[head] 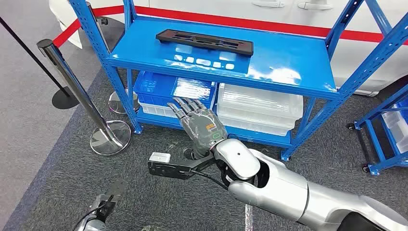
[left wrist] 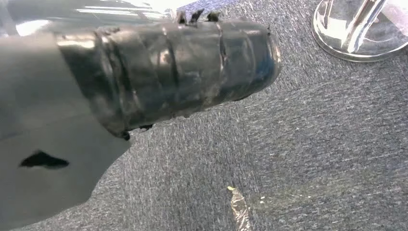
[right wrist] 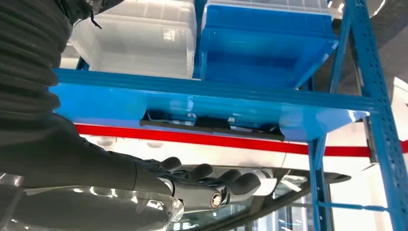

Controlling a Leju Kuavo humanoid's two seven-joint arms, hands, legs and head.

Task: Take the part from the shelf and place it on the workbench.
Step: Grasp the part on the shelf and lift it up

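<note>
Head view looks down on a blue shelf standing on grey carpet, and the part, a long flat black plate with slots cut through it, lies on the shelf's upper deck. Its long axis runs along the deck's length, roughly parallel to the front edge, one end pointing toward the left upright and the other toward the middle of the deck. It sits nearer the back edge and the left half of the deck, flat, with nothing touching it.

Below and in front of the deck's front edge, the right hand is raised with its fingers spread and straight, holding nothing, well apart from the part. From the right wrist view the same hand shows with fingers extended, and the part appears as a thin dark strip on the blue deck.

On the lower deck sit a blue bin on the left side and a clear lidded bin on the right side, side by side.

The left hand shows in the left wrist view as a dark ribbed cover over the carpet; I cannot tell how its fingers lie.

A chrome post with a round base stands on the carpet just left of the shelf
</note>
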